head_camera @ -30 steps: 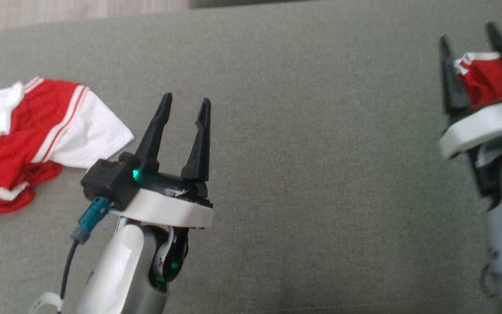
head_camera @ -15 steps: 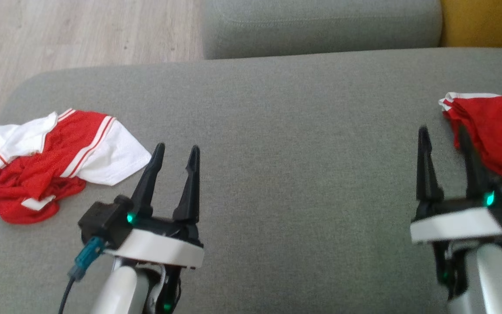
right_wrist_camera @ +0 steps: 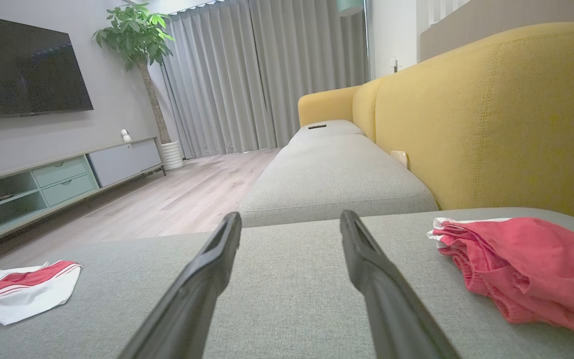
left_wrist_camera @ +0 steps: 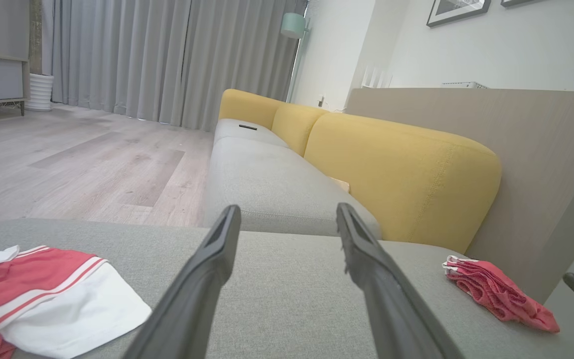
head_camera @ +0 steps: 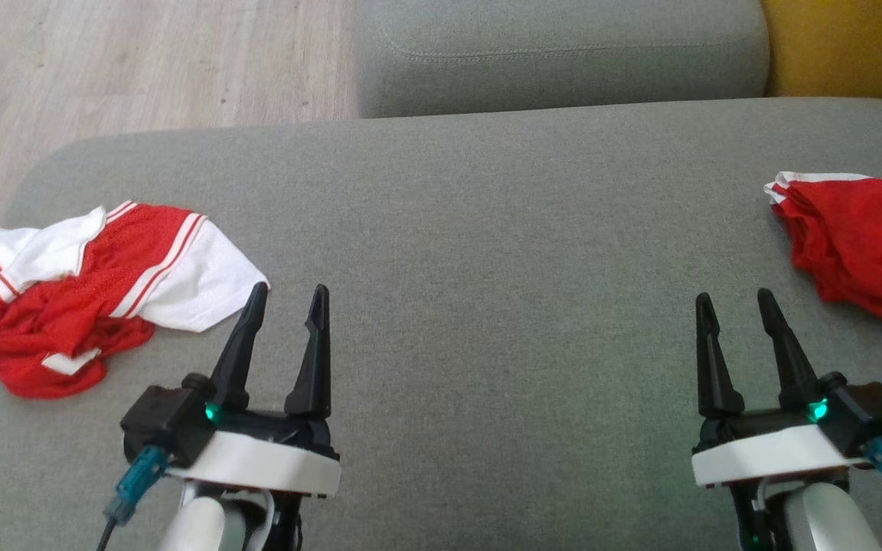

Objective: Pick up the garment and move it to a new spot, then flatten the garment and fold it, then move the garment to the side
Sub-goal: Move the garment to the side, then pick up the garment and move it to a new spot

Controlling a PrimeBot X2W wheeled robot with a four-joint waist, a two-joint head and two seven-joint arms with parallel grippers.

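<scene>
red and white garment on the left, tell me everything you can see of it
The red and white garment is a crumpled heap of thin mesh-like red fabric with white panels and striped trim. It lies unfolded near the left edge of the grey sofa cushion, one white corner spread flat. Only the cushion touches it.

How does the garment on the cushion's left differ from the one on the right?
The left garment shows broad white panels with striped trim; the right garment is nearly all red with a thin white edge. The left garment sprawls crumpled; the right garment sits bunched more compactly. Both lie on the grey cushion, ungripped.
</scene>
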